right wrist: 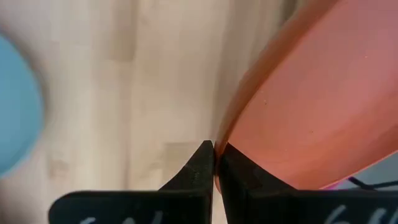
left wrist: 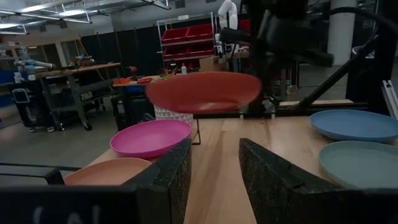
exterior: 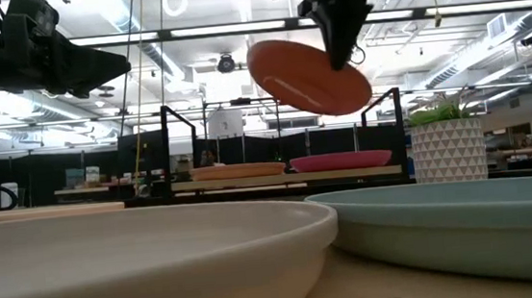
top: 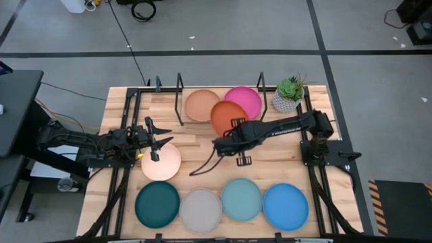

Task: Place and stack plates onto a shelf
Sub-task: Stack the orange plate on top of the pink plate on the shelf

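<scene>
My right gripper (top: 235,129) is shut on the burnt orange plate (top: 227,115), which is in the air (exterior: 306,76) just in front of the shelf (top: 181,101). On the shelf rest the peach plate (top: 201,104) and the magenta plate (top: 246,100). My left gripper (top: 154,140) is open (left wrist: 214,163) and hovers over the far rim of the cream plate (top: 160,163), pointing toward the table's right. Dark teal (top: 157,204), light grey (top: 200,210), pale aqua (top: 241,200) and bright blue (top: 285,206) plates lie flat in a row along the near edge. My right gripper pinches the burnt orange plate's rim (right wrist: 225,152) between its two fingers (right wrist: 198,163), on the plate's near side, coming from above and pointing down. The plate is lifted clear of the table and tilted, its right side lower in the low view.
A green plant in a white patterned pot (top: 288,96) stands at the shelf's right end. The shelf's upright black loops (exterior: 181,147) rise at its ends. Bare wood (top: 202,152) lies between the shelf and the near row of plates. Black cables trail under the right arm.
</scene>
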Robot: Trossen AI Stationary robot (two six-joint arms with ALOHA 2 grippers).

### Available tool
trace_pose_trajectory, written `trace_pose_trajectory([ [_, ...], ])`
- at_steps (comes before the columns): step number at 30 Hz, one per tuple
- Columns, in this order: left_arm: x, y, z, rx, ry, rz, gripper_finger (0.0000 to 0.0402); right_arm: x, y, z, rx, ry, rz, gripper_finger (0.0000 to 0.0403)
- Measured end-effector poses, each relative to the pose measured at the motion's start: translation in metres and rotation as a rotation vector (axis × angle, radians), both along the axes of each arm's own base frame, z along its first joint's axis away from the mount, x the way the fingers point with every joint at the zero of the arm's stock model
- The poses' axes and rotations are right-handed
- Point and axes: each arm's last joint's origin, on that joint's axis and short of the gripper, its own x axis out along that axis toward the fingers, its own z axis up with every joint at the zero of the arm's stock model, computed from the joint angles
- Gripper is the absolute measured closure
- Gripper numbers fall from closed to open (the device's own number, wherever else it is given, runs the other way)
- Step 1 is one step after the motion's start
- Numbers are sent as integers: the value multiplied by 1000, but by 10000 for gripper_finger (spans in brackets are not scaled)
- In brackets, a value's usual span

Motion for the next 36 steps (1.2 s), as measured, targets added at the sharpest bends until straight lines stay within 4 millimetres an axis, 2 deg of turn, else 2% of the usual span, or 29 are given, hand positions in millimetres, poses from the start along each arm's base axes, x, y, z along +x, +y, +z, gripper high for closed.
trace_pose_trajectory([
  [7, 0, 0, 0, 0, 0, 0, 260, 4, -30, -1, -80, 9, -8, 384],
  [19, 0, 0, -1, 1, 7, 0, 260, 0, -82, -40, -114, 136, -13, 384],
  [27, 0, 0, -1, 0, 8, 0, 260, -6, -112, -58, -108, 177, -43, 384],
  [36, 0, 0, -1, -1, 14, 0, 260, -13, -135, -68, -82, 210, -65, 384],
])
